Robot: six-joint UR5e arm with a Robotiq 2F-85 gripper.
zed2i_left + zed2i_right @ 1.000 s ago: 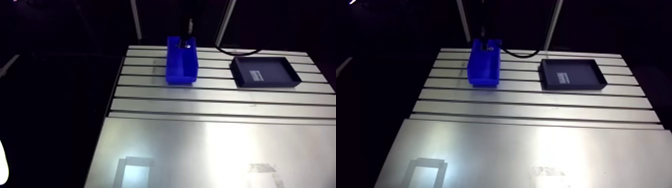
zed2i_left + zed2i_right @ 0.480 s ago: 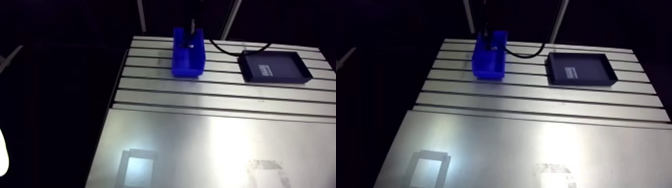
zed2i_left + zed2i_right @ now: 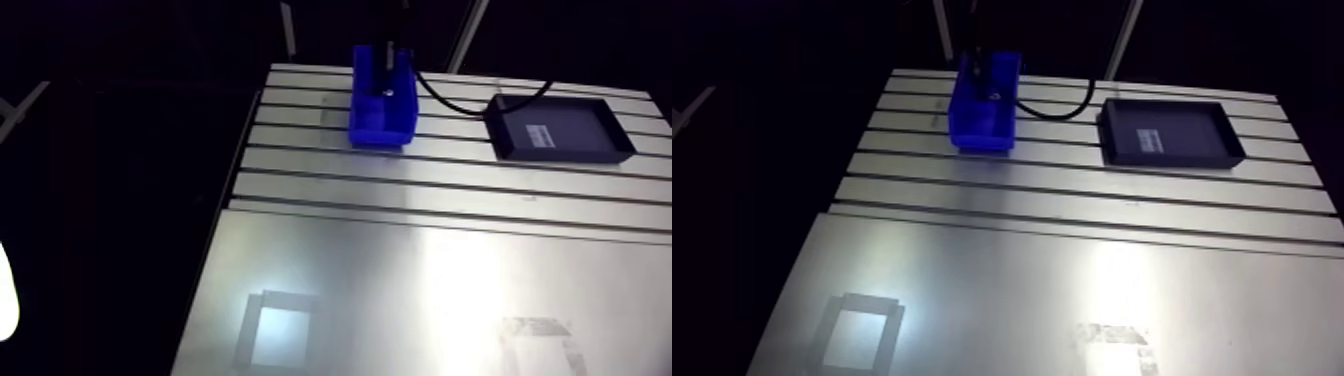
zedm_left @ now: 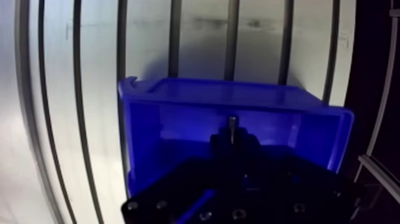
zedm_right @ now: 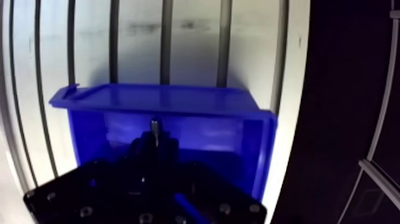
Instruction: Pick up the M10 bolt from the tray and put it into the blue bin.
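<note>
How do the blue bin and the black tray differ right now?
The blue bin is tall-walled and narrow; the black tray is shallow and wider. The gripper, shut on the bolt, hangs over the bin; nothing is over the tray. Both sit on the slotted table.

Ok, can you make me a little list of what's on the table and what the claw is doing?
table: slotted metal; the bin and tray sit on it
bin: blue, open top, at the far end of the table
tray: black, beside the bin but not touching it; a pale label inside
gripper: over the bin's inside, shut on the bolt
bolt: small and grey, its tip pokes out between the fingers
step: bolt not let go yet
</note>
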